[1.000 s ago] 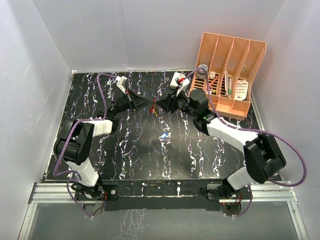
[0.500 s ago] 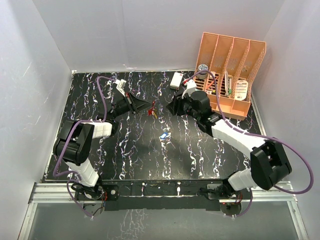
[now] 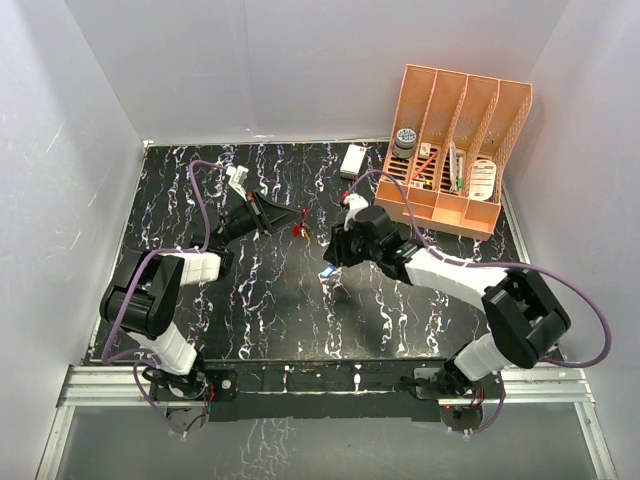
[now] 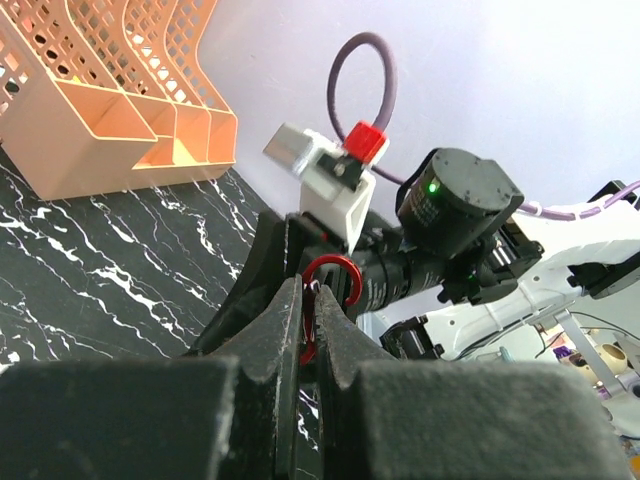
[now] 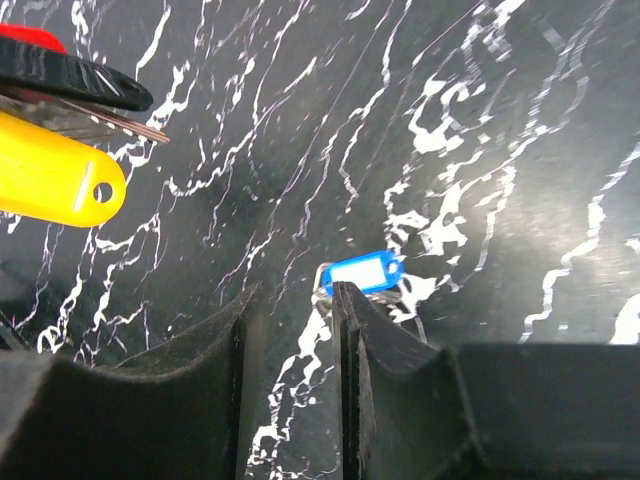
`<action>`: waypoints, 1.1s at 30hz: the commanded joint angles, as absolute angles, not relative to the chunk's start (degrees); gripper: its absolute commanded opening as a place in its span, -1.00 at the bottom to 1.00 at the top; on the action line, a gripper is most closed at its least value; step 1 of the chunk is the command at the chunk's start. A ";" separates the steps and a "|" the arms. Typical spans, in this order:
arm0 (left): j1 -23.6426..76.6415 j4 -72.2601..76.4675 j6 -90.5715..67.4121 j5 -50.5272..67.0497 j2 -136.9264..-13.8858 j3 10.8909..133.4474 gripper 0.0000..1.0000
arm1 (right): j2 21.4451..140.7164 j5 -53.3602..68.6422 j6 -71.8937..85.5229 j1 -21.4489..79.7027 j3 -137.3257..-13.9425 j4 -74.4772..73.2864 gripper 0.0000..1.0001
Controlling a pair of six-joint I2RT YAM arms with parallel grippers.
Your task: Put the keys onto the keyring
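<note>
top external view: the left hand reaches over the far part of the black marbled counter, and the red keyring sticks out from its tip. the right hand points down at the counter just beside the left hand's tip, right above a key with a blue head. behind the right hand, near the back wall, stand a white box and an orange file rack.

left wrist view: the left hand is clamped on the keyring; its two fingers press together on the straight part, and the round end of the loop stands free just past the fingertips, lifted off the counter. the right arm is close ahead of it.

right wrist view: the right hand has its fingers apart with nothing between them. the blue key lies flat on the counter just past the tip of one finger, slightly outside the gap. a yellow key head shows off to the hand's side, well apart from the blue one, under a black and red piece; i cannot tell whether it hangs on the keyring.
</note>
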State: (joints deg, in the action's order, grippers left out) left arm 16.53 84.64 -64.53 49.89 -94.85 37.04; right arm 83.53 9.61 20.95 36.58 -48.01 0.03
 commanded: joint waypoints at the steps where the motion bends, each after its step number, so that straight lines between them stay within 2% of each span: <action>1: 15.84 102.33 -63.89 49.29 -91.36 36.25 -1.00 | 86.38 8.29 24.04 40.27 -47.98 1.49 -0.38; 5: 15.56 102.31 -64.07 49.48 -90.97 35.90 -1.00 | 88.48 6.73 26.94 41.90 -47.83 1.58 -0.27; 14: 15.25 102.30 -64.09 49.75 -90.80 35.82 -1.00 | 91.61 5.30 29.18 42.24 -48.97 0.01 -0.27; 33: 14.79 102.36 -64.03 49.92 -90.68 35.46 -1.00 | 95.24 4.93 29.87 42.36 -49.31 0.68 -0.43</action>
